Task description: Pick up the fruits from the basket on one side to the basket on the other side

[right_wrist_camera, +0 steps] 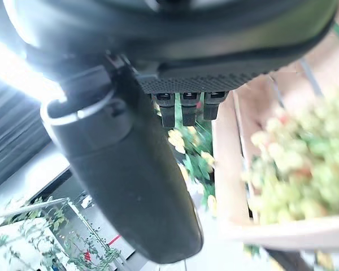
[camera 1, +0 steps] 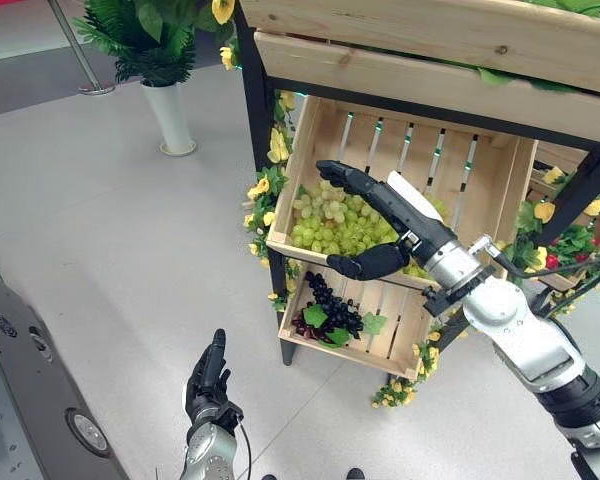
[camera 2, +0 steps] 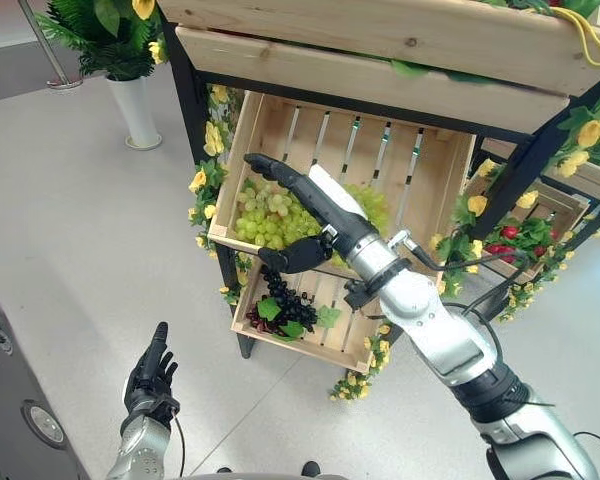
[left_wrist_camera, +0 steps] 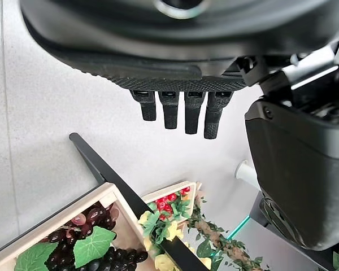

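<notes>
- Your upper crate holds the green grapes, directly beneath your right robot hand.
- That right robot hand hangs over the grapes with straight fingers and thumb spread, holding nothing.
- The dark grapes lie in the lower crate below.
- Your left robot hand hangs relaxed and empty above the floor.

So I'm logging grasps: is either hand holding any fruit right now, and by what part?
Nothing is held. The right hand is open, stretched over the green grapes in the upper crate. The left hand hangs open over the floor.
</notes>
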Robot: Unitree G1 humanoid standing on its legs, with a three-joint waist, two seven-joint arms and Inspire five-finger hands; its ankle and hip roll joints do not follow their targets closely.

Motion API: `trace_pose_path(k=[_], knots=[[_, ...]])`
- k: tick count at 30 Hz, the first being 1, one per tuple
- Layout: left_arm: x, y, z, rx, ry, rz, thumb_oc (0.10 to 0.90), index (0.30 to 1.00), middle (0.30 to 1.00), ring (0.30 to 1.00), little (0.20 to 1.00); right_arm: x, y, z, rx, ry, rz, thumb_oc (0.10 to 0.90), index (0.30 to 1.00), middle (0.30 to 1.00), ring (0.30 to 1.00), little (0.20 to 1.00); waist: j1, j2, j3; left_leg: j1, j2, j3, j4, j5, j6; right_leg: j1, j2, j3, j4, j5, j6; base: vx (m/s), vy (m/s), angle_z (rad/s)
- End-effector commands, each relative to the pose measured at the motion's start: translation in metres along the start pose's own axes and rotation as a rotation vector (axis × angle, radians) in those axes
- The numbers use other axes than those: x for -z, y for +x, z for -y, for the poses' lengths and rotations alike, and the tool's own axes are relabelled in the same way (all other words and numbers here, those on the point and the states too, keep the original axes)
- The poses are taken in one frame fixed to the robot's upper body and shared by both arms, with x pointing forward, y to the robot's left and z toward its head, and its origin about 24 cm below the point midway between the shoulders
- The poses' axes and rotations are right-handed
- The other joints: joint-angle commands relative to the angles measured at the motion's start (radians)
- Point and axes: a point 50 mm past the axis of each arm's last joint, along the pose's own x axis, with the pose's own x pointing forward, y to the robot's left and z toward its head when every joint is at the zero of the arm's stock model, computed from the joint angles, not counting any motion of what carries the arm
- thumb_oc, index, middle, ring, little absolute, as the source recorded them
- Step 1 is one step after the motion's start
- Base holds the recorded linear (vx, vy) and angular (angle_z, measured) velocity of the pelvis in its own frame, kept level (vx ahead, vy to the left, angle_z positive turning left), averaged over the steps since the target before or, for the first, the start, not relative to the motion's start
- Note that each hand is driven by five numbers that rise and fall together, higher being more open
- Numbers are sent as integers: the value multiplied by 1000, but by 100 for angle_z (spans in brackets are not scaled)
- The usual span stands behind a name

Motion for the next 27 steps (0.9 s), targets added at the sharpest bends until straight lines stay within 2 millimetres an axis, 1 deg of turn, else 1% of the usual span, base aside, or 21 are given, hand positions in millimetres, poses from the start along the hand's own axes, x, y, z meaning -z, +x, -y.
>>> trace_pose_path(k=[1,3,5,7,10,13,15,18,20,22,24,26,27], knots=[[-29,5,43,165,14,174,800,900,900,900,900,-52,5,36,238,-191,355,800,900,900,900,900,11,14,-37,34,-10,-31,9,-167,0,61,-57,-25,7,-84,40,-7,1,-9],[-29,5,47,173,14,176,800,900,900,900,900,-57,6,33,218,-200,399,800,900,900,900,900,12,17,-35,33,-11,-33,9,-169,2,60,-57,-24,7,-85,40,-13,0,-6],[-30,5,50,185,14,178,800,900,900,900,900,-62,7,28,170,-156,436,800,900,900,900,900,16,18,-30,32,-13,-36,9,-169,3,60,-57,-25,7,-86,41,0,0,0],[-31,5,53,196,20,183,800,900,900,900,900,-61,8,19,106,-91,443,800,900,900,900,900,20,19,-26,31,-14,-41,9,-170,5,61,-58,-26,7,-87,41,0,0,0],[-29,4,54,199,35,185,800,900,900,900,900,-57,7,10,62,-1,420,800,900,900,900,900,23,20,-26,33,-15,-44,9,-171,6,63,-59,-29,7,-88,43,0,0,0],[-27,3,48,186,71,187,800,900,900,900,900,-42,2,-5,9,185,338,800,900,900,900,900,26,22,-29,35,-16,-47,9,-172,6,66,-60,-31,7,-89,43,24,-14,0],[-25,2,44,173,99,188,800,900,900,900,900,-30,-3,-18,-16,275,283,800,900,900,900,900,27,23,-28,35,-17,-47,9,-171,6,66,-61,-36,7,-89,43,9,-38,2],[-21,3,38,149,135,177,800,900,900,900,900,-18,-10,-36,-34,360,220,800,900,900,900,900,27,25,-26,33,-18,-49,9,-169,7,66,-59,-39,7,-88,42,-1,-48,0],[-17,5,30,119,157,161,800,900,900,900,900,-8,-17,-48,-54,421,176,800,900,900,900,900,28,27,-23,30,-18,-51,9,-167,7,65,-58,-43,7,-88,41,-7,-48,0],[-16,6,26,100,169,150,800,900,900,900,900,-4,-21,-56,-75,480,149,800,900,900,900,900,27,28,-20,27,-19,-52,9,-165,8,63,-58,-45,7,-87,41,-13,-39,0],[-13,7,23,89,180,139,800,900,900,900,900,1,-24,-64,-98,603,115,800,900,900,900,900,25,30,-15,24,-19,-53,9,-163,8,61,-57,-47,7,-86,40,-8,-17,0],[-12,8,23,88,184,135,800,900,900,900,900,4,-27,-70,-110,666,96,800,900,900,900,900,24,31,-13,22,-20,-55,9,-162,8,59,-57,-48,7,-86,40,0,0,0],[-11,8,22,87,188,131,800,900,900,900,900,7,-29,-75,-119,725,79,800,900,900,900,900,24,31,-11,21,-20,-56,9,-161,8,60,-57,-49,7,-86,39,-5,-19,6]])
